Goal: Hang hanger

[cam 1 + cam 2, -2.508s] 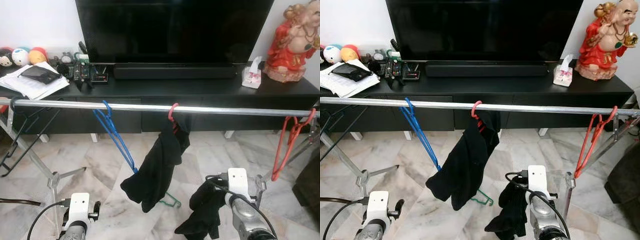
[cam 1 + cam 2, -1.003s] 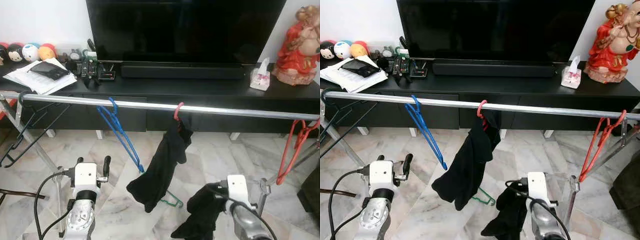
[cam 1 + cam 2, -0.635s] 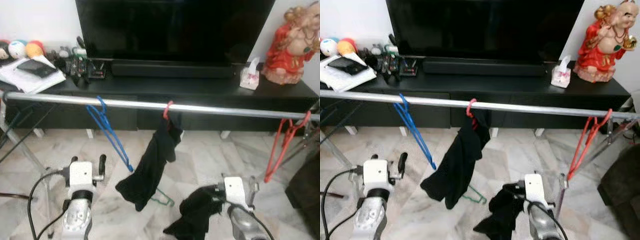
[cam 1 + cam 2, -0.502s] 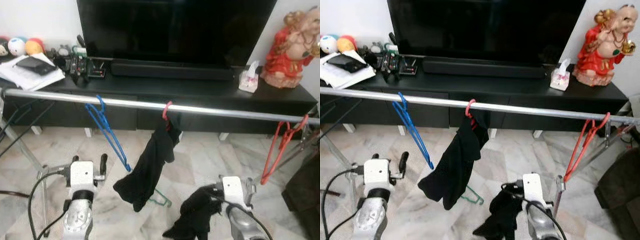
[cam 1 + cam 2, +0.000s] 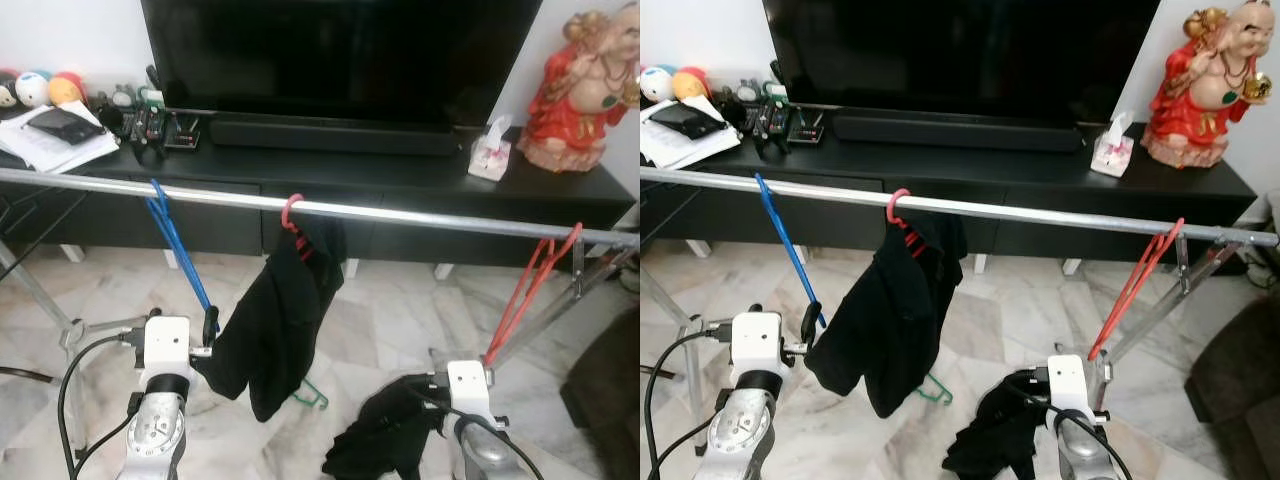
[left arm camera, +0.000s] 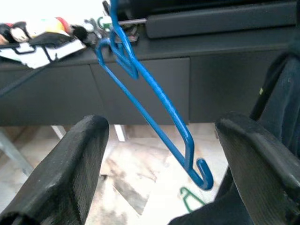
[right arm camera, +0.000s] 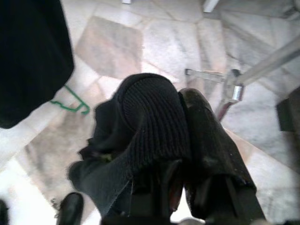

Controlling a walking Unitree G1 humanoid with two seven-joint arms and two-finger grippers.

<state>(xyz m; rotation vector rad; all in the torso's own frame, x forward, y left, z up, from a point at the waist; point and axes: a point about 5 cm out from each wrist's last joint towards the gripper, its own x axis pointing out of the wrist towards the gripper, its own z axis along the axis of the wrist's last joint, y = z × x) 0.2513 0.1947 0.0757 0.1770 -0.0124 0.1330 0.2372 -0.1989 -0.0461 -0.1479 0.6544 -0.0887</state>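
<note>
Silver rail (image 5: 420,212) spans the scene, carrying 4 hangers. Blue hanger (image 5: 178,245) hangs at 10 o'clock; its lower hook end sits between the left gripper's (image 6: 154,159) spread fingers (image 6: 65,173) — no contact. Pink hanger (image 5: 292,215) at mid-rail carries a black garment (image 5: 270,320). Red hanger (image 5: 525,290) hangs at 3 o'clock. Right gripper (image 7: 180,140) at 5 o'clock — clamped on a second dark garment (image 7: 140,140). Green hanger (image 5: 930,388) lies on the marble floor (image 5: 400,310).

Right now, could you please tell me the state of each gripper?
Left gripper: open, empty, fingers either side of the blue hanger without touching it.
Right gripper: shut on the black garment.
</note>
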